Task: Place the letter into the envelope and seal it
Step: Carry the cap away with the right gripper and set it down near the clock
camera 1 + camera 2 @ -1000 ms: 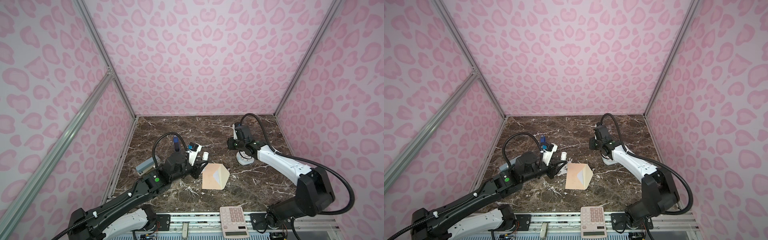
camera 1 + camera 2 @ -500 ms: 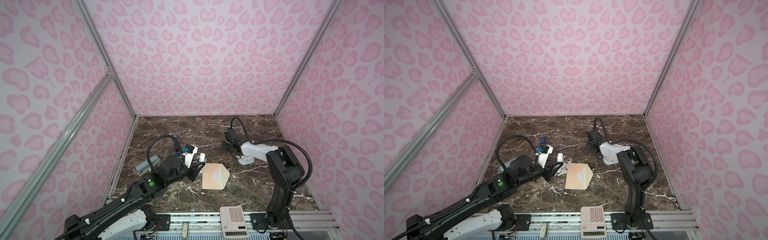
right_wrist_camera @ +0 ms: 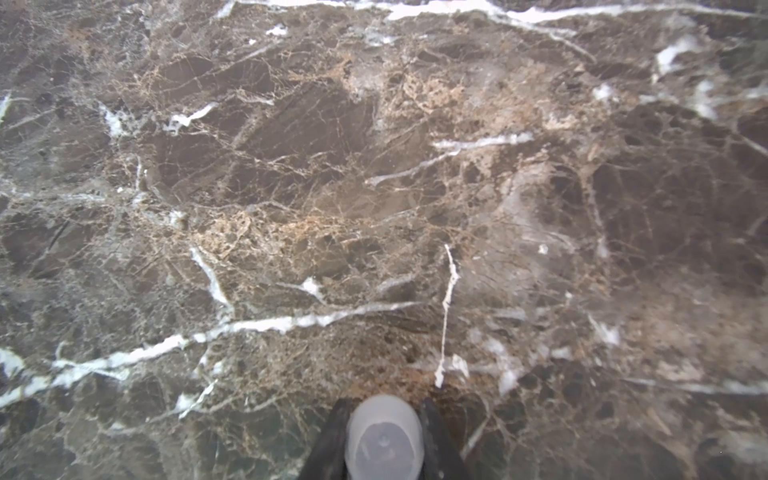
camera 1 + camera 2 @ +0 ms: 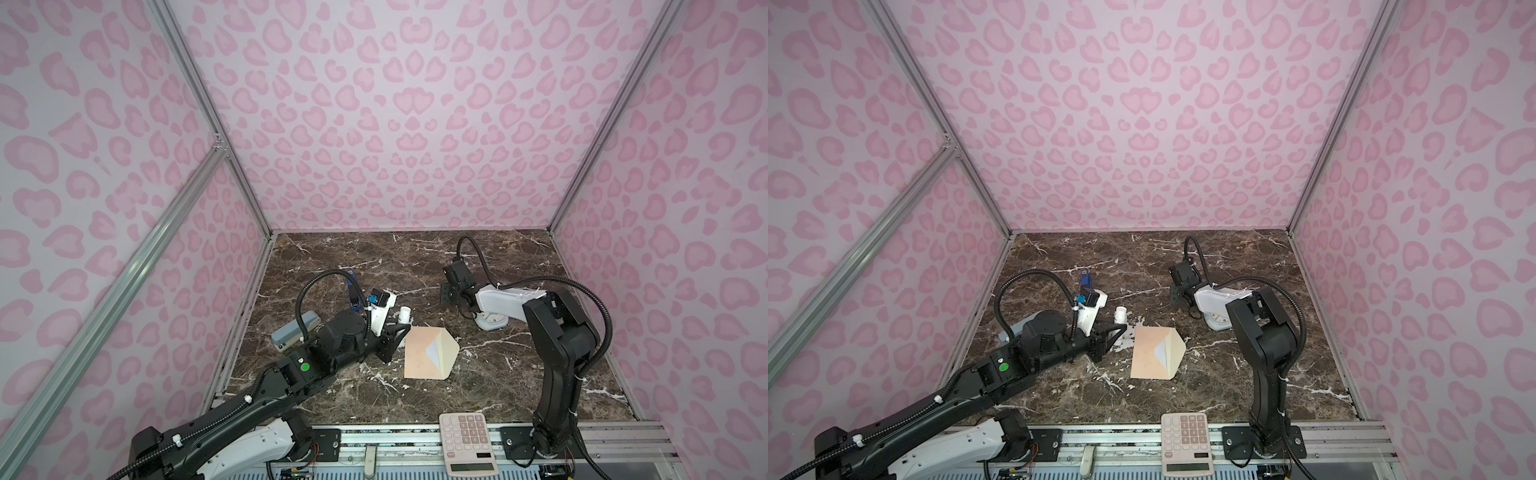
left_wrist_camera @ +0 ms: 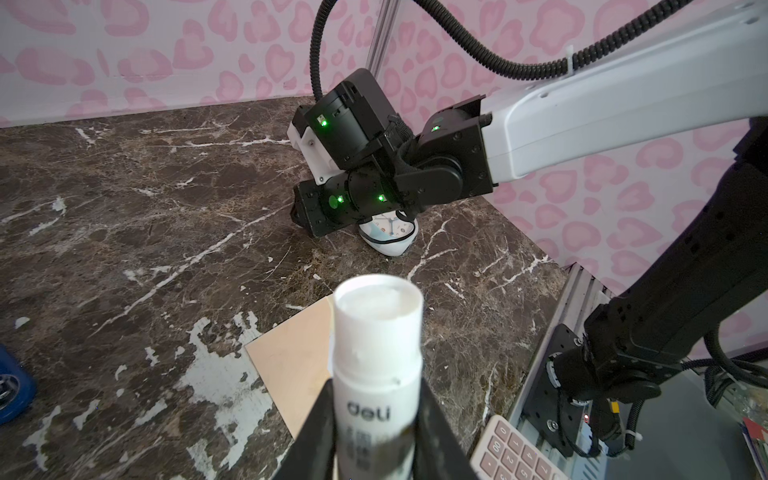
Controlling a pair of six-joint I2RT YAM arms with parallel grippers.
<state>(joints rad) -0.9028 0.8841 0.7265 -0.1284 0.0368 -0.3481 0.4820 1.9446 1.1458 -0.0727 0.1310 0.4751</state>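
The peach envelope (image 4: 417,357) (image 4: 1146,357) lies flat mid-table, its cream flap (image 4: 448,348) open to the right. A white corner of the letter (image 4: 432,353) (image 4: 1160,351) shows at its mouth. My left gripper (image 4: 395,332) (image 5: 376,415) is just left of the envelope (image 5: 299,374), shut on an uncapped white glue stick (image 4: 405,314) (image 4: 1120,314) (image 5: 376,345) that points up. My right gripper (image 4: 448,297) (image 4: 1177,297) (image 3: 384,409) is low over the table's back right part, apart from the envelope, with a translucent grey cap (image 3: 384,444) between its fingers.
A small white clock (image 4: 492,322) (image 4: 1217,322) (image 5: 390,237) sits under the right forearm. A pink-keyed calculator (image 4: 467,442) (image 4: 1185,444) rests on the front rail. A grey-blue case (image 4: 295,332) lies by the left wall. Pink walls close three sides.
The right arm has swung forward with its elbow lowered, and its gripper has moved left of the clock and down toward the table. The left gripper with the glue stick has drawn back slightly.
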